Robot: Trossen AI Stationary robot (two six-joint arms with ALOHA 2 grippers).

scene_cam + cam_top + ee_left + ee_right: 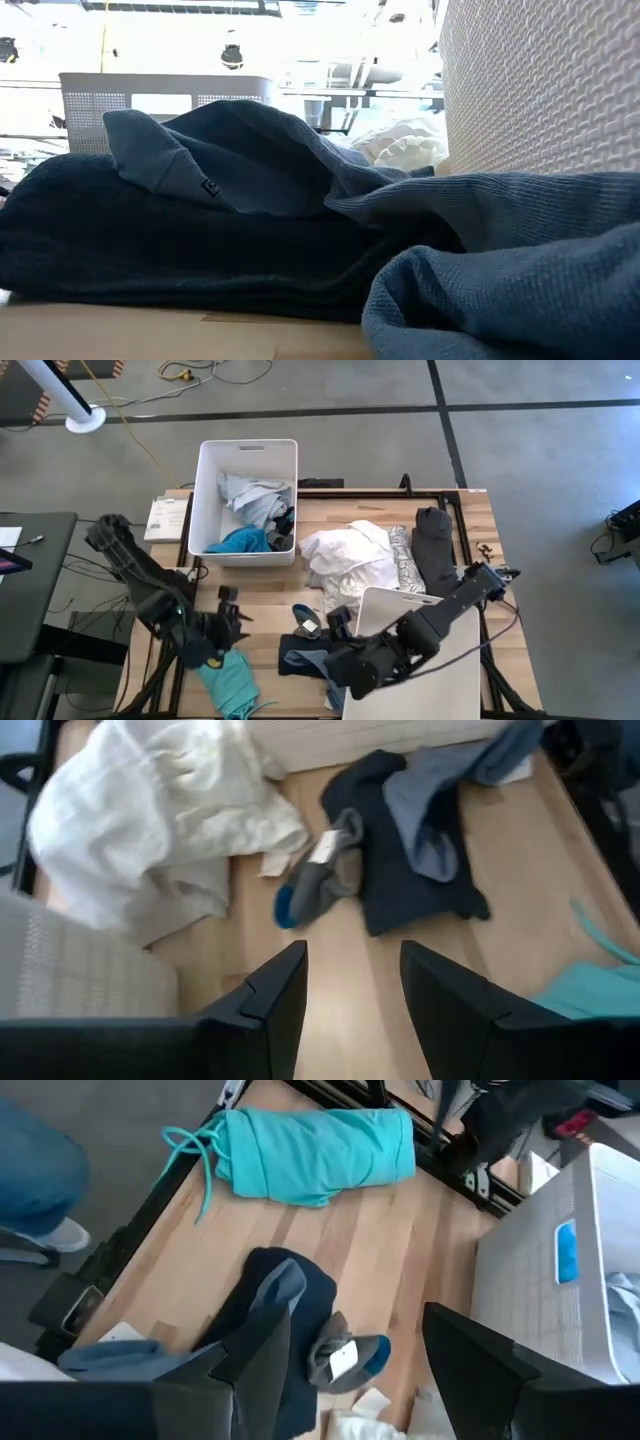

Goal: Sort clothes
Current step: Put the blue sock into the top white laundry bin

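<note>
One white bin at the table's far left edge holds clothes. One teal garment lies at the near left edge beside the left gripper, open and empty. Mid-table lie one dark blue garment, one sock and one white heap. The right gripper, open, hovers there.
</note>
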